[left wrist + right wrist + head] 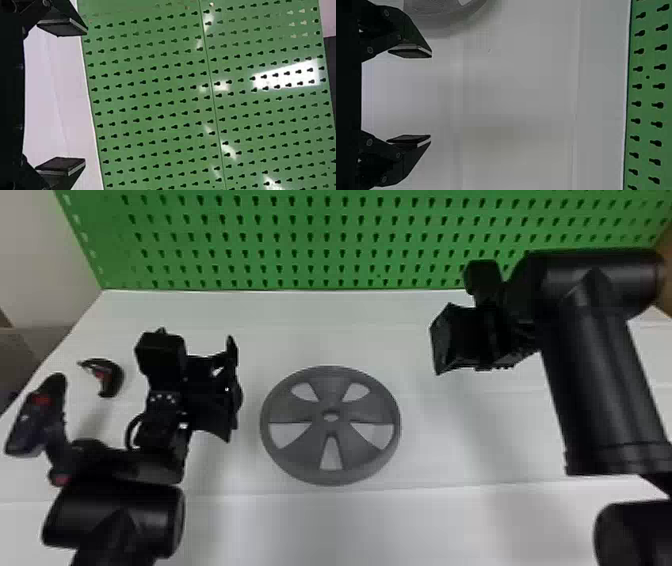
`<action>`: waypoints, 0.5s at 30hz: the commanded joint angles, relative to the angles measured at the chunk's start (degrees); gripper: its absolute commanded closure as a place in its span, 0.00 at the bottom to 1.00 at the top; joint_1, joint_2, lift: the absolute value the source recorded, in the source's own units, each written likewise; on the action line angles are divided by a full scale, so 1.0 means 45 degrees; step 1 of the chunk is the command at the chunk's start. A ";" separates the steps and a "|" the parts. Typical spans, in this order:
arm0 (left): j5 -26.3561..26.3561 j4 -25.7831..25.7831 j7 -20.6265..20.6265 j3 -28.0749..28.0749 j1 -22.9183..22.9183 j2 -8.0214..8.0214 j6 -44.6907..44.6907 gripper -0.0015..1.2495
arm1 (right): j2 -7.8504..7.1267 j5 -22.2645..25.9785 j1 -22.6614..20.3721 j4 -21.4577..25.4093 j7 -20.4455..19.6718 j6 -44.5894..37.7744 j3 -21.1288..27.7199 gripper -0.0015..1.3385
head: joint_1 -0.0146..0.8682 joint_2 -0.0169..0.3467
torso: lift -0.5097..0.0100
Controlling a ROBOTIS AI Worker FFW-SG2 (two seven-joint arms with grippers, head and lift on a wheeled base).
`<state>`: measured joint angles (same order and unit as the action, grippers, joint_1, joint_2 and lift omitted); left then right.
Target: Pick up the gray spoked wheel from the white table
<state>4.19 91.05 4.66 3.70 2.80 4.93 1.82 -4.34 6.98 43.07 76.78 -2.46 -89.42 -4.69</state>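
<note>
Wheel (332, 390) lies flat on the white table (450, 435), spokes and hub facing up. Left gripper (231, 390): just left of the wheel, apart from it; jaws wide. Curved black item (116, 377): farther left, with a red part. Right gripper (440, 340): right of the wheel and farther back; jaws part open. The right wrist view adds part of the wheel's rim. Pegboard (350, 240): green, behind the table; the left wrist view adds its seam and bright reflections.
</note>
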 commanded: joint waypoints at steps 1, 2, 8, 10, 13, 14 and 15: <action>0.0025 0.0001 0.0000 0.0056 0.0042 0.0038 -0.0034 0.10 | 0.0008 0.0265 0.0486 -0.0753 0.0000 -0.0147 0.0047 0.37 | 0.88 0.10 | 0.81; 0.0025 0.0001 0.0000 0.0076 0.0062 0.0057 -0.0053 0.10 | -0.0031 0.0499 0.0565 -0.0949 0.0000 -0.0147 0.0086 0.37 | 0.88 0.10 | 0.81; 0.0025 0.0001 0.0000 0.0310 0.0198 0.0194 -0.0151 0.10 | -0.0383 0.1749 0.0975 -0.2179 0.0000 -0.0147 -0.0383 0.37 | 0.88 0.10 | 0.81; 0.0025 0.0001 0.0000 0.0368 0.0218 0.0253 -0.0210 0.10 | -0.0461 0.1944 0.0994 -0.2413 0.0000 -0.0147 -0.0461 0.37 | 0.88 0.10 | 0.81; 0.0006 0.0001 0.0000 0.0388 0.0237 0.0292 -0.0229 0.10 | -0.0578 0.2647 0.1092 -0.3058 0.0000 -0.0147 -0.0539 0.37 | 0.88 0.10 | 0.81; 0.0006 0.0001 0.0000 0.0388 0.0237 0.0292 -0.0229 0.10 | -0.0656 0.2901 0.1151 -0.3331 0.0000 -0.0147 -0.0578 0.37 | 0.88 0.10 | 0.81; 0.0006 0.0001 0.0000 0.0427 0.0257 0.0311 -0.0229 0.10 | -0.0734 0.3155 0.1151 -0.3507 0.0000 -0.0147 -0.0734 0.37 | 0.88 0.10 | 0.81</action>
<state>4.27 91.05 4.66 5.32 3.78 6.10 0.90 -6.60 17.07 47.71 64.76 -2.46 -89.74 -6.81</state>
